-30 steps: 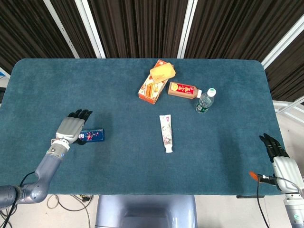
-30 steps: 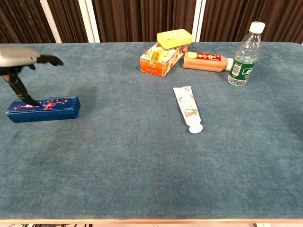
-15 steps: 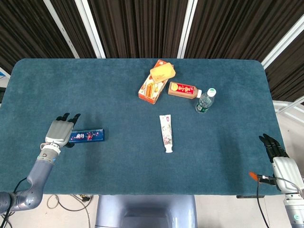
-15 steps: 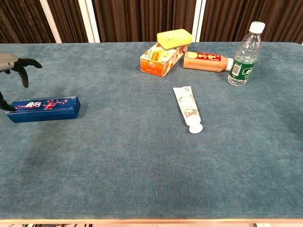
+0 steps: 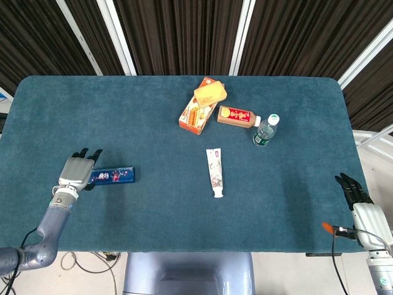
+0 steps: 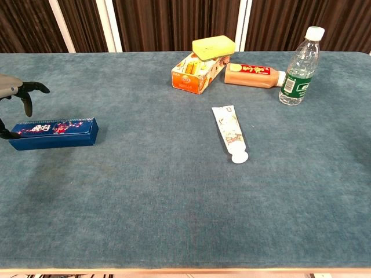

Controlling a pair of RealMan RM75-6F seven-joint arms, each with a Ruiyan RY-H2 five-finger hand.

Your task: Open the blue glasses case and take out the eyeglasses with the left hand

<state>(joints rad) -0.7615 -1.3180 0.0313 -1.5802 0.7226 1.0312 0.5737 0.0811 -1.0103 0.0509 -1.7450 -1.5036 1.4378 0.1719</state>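
**Work Surface and Room Status**

The table (image 5: 153, 123) is covered in dark teal carpet-like fabric with rounded far corners. Behind it hangs a dark pleated curtain (image 5: 178, 34) crossed by white diagonal frame bars (image 5: 116, 34).

The blue glasses case (image 5: 112, 176) lies flat and closed near the table's left edge, its long side parallel to the front edge; a floral print runs along its top face. The left hand (image 5: 77, 172) sits at the case's left end, fingers (image 6: 26, 97) spread apart and curved downward, holding nothing. In the chest view one fingertip is at the case's left end; contact cannot be confirmed.

The right hand (image 5: 362, 203) is off the table's right front corner, fingers extended and apart, holding nothing.

Toward the far centre: an orange carton (image 5: 196, 114) with a yellow sponge (image 5: 210, 94) on top, a red-labelled bottle (image 5: 238, 116) lying on its side, and a clear water bottle (image 6: 299, 70) standing upright. A toothpaste tube (image 5: 214, 173) lies mid-table, well apart from the case.
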